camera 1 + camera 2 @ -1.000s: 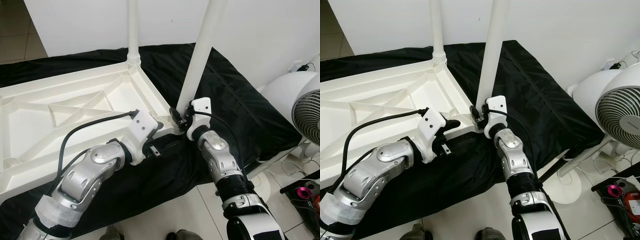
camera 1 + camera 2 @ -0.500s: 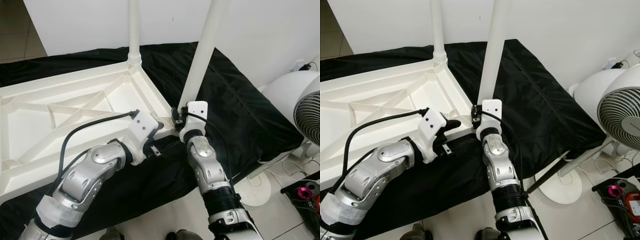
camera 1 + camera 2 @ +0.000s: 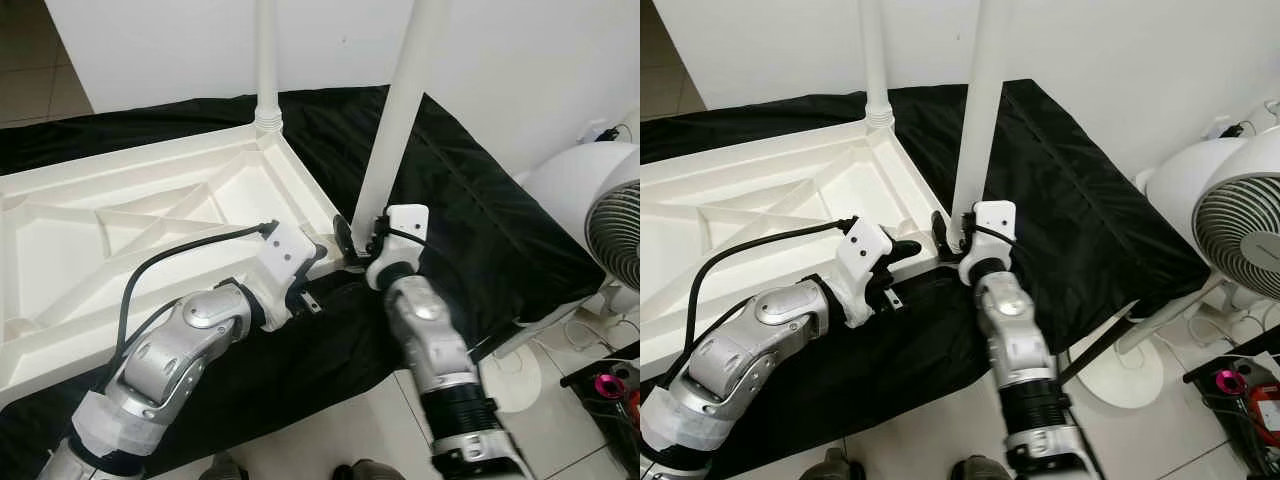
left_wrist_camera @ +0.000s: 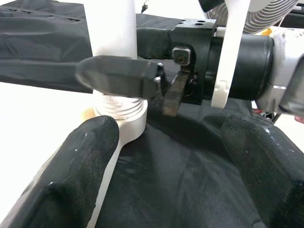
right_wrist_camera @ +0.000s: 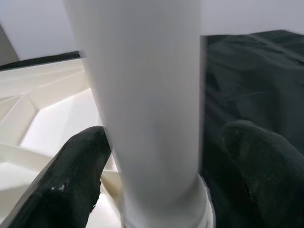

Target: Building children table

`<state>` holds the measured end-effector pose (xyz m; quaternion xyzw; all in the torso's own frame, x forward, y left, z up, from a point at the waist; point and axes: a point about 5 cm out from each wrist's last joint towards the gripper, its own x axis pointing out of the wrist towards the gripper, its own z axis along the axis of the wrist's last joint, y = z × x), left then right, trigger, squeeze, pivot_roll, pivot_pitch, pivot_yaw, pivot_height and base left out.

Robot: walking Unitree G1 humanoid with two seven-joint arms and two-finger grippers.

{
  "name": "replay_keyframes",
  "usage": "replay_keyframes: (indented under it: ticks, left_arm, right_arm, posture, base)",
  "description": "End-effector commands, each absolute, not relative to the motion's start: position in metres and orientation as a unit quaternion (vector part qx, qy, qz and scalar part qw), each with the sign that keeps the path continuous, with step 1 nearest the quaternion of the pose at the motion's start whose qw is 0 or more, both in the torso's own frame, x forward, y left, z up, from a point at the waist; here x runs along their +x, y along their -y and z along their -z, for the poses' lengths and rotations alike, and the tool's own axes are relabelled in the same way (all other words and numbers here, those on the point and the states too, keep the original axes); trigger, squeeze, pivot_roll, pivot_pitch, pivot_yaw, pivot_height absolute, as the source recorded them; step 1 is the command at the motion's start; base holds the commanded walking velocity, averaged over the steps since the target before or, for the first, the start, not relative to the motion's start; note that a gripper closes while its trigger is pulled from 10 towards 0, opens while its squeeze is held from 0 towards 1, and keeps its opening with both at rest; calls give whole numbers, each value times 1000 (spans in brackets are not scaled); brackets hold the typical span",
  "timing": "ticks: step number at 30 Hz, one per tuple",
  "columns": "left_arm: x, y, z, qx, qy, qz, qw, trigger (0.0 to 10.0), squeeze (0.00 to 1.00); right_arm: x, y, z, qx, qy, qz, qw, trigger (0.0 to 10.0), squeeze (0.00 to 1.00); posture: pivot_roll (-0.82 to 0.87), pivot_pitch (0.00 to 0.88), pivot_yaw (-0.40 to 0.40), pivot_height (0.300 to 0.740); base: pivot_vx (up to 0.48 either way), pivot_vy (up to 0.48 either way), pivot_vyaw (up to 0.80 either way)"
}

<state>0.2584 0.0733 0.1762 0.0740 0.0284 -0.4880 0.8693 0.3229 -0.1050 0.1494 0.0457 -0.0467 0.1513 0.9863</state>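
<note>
- Head views: my right gripper (image 3: 350, 240) has let go of the near white plastic table leg (image 3: 392, 120) and stayed around it since half a second ago, fingers spread. So I don't yet judge the leg seated. Its long axis runs upright from the near right corner of the upturned white ribbed plastic tabletop (image 3: 120, 225).
- Left wrist view: my left gripper (image 4: 166, 156) hangs spread over the black cloth (image 4: 190, 166), holding nothing.
- Right wrist view: the leg stands between the open fingers (image 5: 80, 161).
</note>
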Motion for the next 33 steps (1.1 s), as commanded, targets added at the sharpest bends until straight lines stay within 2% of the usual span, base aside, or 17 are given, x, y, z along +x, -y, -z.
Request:
replay_keyframes:
  ticks: [1, 6, 13, 26, 27, 28, 29, 30, 33]
  left_arm:
    - [260, -70, -177, 84, -18, 503, 860, 10000, 0]
    - [262, -69, -177, 85, -16, 502, 861, 10000, 0]
    - [263, -65, -179, 87, -14, 507, 857, 10000, 0]
    - [264, -65, -181, 88, -9, 505, 859, 10000, 0]
    - [264, -65, -181, 88, -8, 502, 860, 10000, 0]
    - [265, -66, -181, 88, -8, 500, 861, 10000, 0]
    - [265, -66, -181, 88, -8, 500, 861, 10000, 0]
    - [265, -66, -182, 87, -6, 499, 862, 10000, 0]
    - [268, -66, -184, 89, -2, 495, 864, 10000, 0]
  right_arm:
    - [326, 112, -146, 13, 42, -219, 975, 10000, 0]
    - [328, 113, -147, -13, 48, -258, 965, 10000, 0]
    - [350, 116, -155, -76, 42, -332, 939, 10000, 0]
    - [364, 119, -149, -104, 11, -378, 920, 10000, 0]
    - [364, 121, -147, -105, 6, -380, 919, 1882, 0]
    - [364, 123, -145, -106, 4, -380, 919, 1216, 0]
    - [364, 123, -145, -106, 4, -380, 919, 1216, 0]
    - [364, 125, -143, -104, 0, -381, 918, 0, 0]
    - [363, 128, -140, -102, -6, -380, 920, 0, 0]
  posture:
    - [-80, 27, -34, 740]
    - [-87, 19, -24, 740]
    - [-83, 14, -15, 740]
    - [-63, 24, -14, 740]
    - [-61, 22, -16, 740]
    - [-59, 19, -19, 740]
    - [-59, 19, -19, 740]
    - [-59, 17, -19, 740]
    - [-56, 0, -17, 740]
  base:
    - [0, 0, 0]
    - [0, 0, 0]
    - [0, 0, 0]
    - [0, 0, 0]
    - [0, 0, 0]
    - [0, 0, 0]
    - [0, 0, 0]
    - [0, 0, 0]
    - [0, 0, 0]
